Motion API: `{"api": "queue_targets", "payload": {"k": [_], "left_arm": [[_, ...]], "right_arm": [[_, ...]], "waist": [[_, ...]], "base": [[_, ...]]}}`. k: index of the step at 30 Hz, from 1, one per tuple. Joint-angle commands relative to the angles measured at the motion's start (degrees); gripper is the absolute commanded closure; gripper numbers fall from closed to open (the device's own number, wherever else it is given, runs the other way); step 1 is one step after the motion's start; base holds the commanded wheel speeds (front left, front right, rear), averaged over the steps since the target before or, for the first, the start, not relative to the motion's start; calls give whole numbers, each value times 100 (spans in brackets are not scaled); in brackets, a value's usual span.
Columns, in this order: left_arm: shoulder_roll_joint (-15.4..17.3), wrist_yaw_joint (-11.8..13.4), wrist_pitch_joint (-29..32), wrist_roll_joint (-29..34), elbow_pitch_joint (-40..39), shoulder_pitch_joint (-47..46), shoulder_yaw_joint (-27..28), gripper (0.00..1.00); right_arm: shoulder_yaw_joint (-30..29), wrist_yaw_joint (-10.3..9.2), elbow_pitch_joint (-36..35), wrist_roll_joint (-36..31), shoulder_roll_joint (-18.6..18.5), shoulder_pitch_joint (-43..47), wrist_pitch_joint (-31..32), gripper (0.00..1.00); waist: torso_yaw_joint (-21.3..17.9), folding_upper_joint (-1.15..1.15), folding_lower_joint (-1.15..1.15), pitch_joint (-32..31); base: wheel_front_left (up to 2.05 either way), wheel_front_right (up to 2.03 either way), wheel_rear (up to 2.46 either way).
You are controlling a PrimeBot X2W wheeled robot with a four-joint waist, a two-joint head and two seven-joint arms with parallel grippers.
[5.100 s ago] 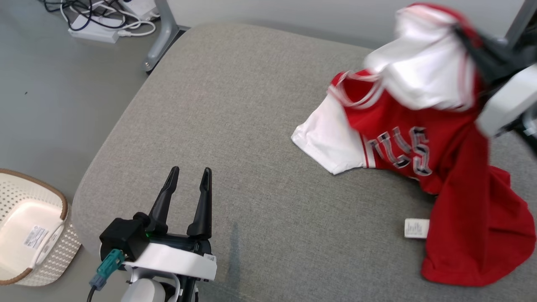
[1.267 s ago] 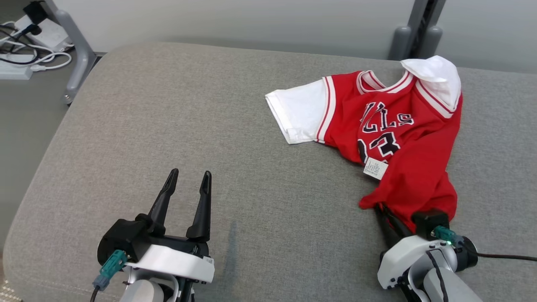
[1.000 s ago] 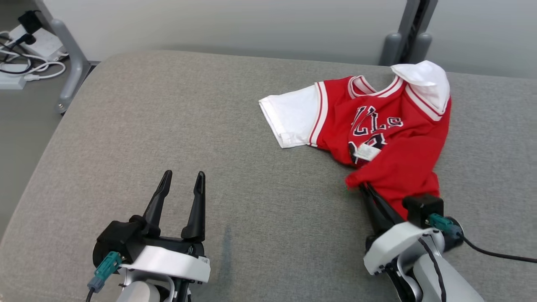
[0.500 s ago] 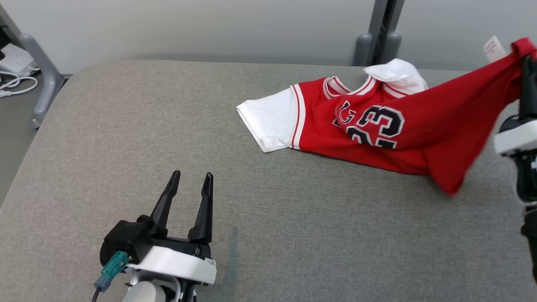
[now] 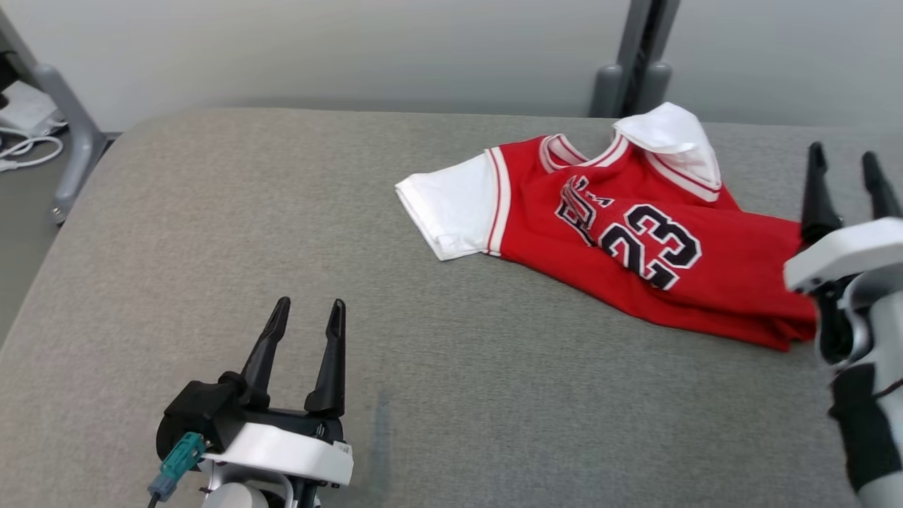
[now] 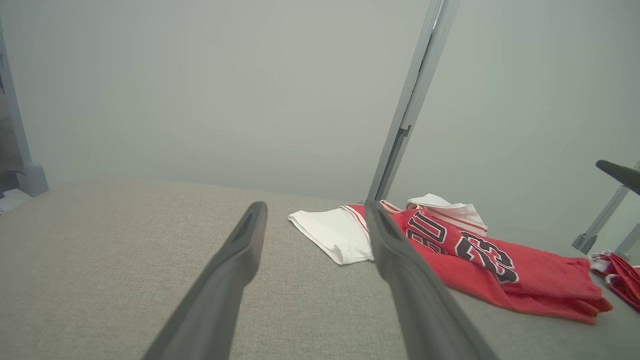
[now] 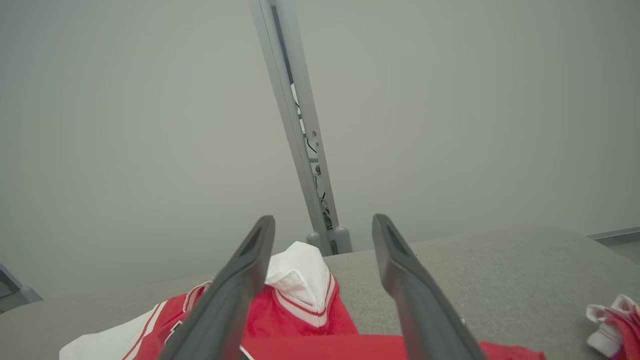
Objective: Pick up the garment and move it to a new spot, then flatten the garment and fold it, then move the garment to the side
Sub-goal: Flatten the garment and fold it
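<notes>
Off the far-left corner of the grey cushion (image 5: 211, 212) there was a grey metal leg (image 5: 67, 134) standing on the floor, with a white cable (image 5: 21, 149) trailing beside it. The left tool (image 5: 310, 303) was parked over the near-left part of the cushion. Its fingers were spread apart, gripping nothing and pointing toward the back edge.

Only plain cushion fabric lay between it and the red jersey (image 5: 734, 261), and the two were well apart. The jersey was lying on the right half of the cushion, up near the back edge, with the big 23 facing up. One white sleeve was spread flat toward the middle and the other was flopped over by the collar. The lower half looked rumpled and stretched out toward the right edge.

Behind the back edge a grey post (image 5: 638, 56) stood against the pale wall (image 5: 353, 49), roughly in line with the collar.

The right tool (image 5: 843, 152) was over by the right edge, released, fingers wide with nothing in them and tips aimed at the back edge. In the head view its white body covered the hem end of the jersey, but it was held well above the cloth.

Further right again, the right wrist view had a small red-and-white bundle (image 7: 612, 320) sitting on the cushion, apart from the jersey.
</notes>
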Motion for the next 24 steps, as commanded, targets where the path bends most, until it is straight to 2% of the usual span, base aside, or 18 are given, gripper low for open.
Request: {"api": "queue_targets", "payload": {"k": [1,5,6,11,16,19,24], "left_arm": [[11,8,-10,53,-43,9,37,0],[21,-9,-11,111,-77,48,212,0],[13,-29,-11,148,-89,10,296,0],[18,0,-10,241,55,-226,651,0],[126,155,-10,406,642,-733,1092,0],[285,263,9,453,1182,-1172,1268,0],[704,490,440,509,2123,-2072,1465,0]], "right_arm": [[84,-7,-127,101,30,218,-60,0],[702,-5,-938,451,377,828,-85,0],[1033,-5,-1414,611,439,1218,-87,0],[1748,-5,-2476,742,608,1998,-75,0],[2051,-5,-3211,656,711,2446,36,0],[2142,-5,-3526,544,745,2546,122,0],[2267,-5,-3962,416,783,2591,199,0]], "waist": [[-148,0,0,-29],[-541,0,0,-43],[-775,0,0,-14],[-1396,0,0,186],[-1968,0,0,494],[-2242,0,0,716],[-2565,0,0,1058]], "base": [[0,0,0],[0,0,0],[0,0,0],[0,0,0],[0,0,0],[0,0,0],[0,0,0]]}}
